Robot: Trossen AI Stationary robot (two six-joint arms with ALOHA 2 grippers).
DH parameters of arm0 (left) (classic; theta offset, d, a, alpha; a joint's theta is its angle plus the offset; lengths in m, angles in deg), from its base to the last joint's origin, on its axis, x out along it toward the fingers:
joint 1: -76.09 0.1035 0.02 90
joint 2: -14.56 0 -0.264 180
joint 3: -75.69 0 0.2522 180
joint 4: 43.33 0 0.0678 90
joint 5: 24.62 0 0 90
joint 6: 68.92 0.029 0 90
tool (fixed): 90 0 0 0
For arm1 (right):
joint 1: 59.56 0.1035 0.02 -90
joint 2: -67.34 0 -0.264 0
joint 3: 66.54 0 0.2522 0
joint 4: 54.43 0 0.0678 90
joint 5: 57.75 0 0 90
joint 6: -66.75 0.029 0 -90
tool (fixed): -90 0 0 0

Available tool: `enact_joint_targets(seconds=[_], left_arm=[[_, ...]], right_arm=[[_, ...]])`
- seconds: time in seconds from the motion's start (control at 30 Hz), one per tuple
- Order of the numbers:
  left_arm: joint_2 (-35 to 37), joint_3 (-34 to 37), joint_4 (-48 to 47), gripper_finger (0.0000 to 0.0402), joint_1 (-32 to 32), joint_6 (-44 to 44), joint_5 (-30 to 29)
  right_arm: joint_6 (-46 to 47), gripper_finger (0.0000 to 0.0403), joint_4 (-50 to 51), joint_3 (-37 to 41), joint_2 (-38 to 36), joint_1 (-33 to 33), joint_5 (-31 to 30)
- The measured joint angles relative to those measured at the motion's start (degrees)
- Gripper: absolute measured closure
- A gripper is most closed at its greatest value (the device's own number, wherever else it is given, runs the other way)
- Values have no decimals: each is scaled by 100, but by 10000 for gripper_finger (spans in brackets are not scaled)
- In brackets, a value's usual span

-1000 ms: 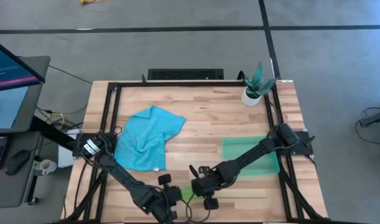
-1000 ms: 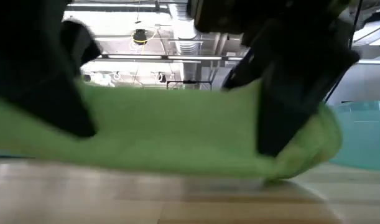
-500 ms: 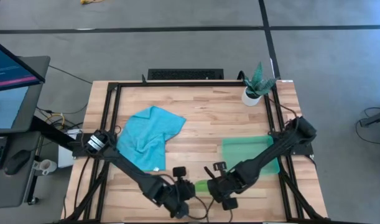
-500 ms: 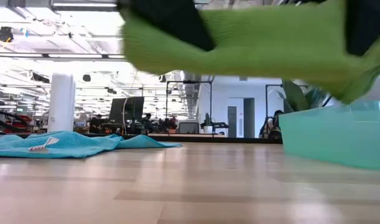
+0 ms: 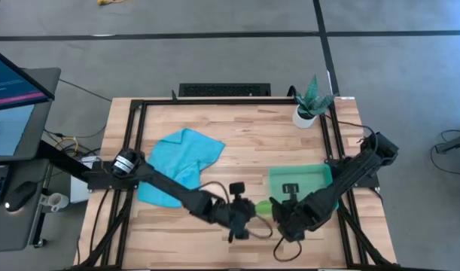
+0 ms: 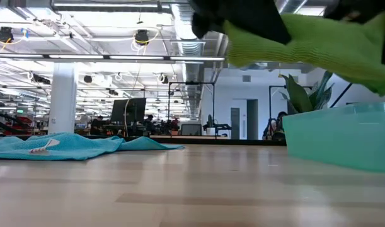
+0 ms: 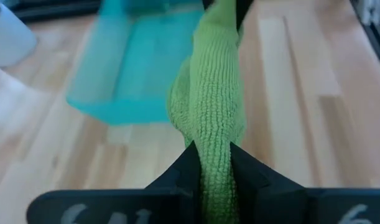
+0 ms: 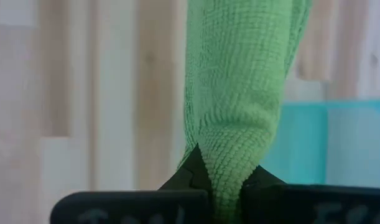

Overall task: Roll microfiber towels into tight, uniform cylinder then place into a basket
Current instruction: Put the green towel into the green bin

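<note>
Rolled green towel [image 5: 263, 206] aloft beside the basket [image 5: 314, 178], pinched by left gripper [image 5: 250, 211] and right gripper [image 5: 278, 211].

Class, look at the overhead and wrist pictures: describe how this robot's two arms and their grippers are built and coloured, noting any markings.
Both arms are dark, slim, jointed links. The left arm carries a pale ring near its base; thin black cables loop around the wrists. The left gripper has two matt black wedge-shaped fingers on a dark bar with faint pale figures. The right gripper is built the same way.
</note>
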Motion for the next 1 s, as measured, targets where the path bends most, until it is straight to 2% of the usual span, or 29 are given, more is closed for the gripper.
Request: enact_joint_targets(seconds=[0.4,0.53,0.77,0.87,1.0], left_arm=[[-9,0,916,372,911,347,1191],[-27,0,1105,374,1163,341,1323],[-562,-162,1634,375,1512,391,1753],[-806,-441,1660,375,1714,361,1839],[-1067,-899,1628,375,1864,356,2257]], right_arm=[[504,378,-297,1559,-1731,22,-160],[603,381,-652,2058,-2171,20,-194],[477,379,-468,2580,-2500,10,-134],[678,377,-141,2718,-2602,-2,-179],[860,382,249,2840,-2798,0,-163]])
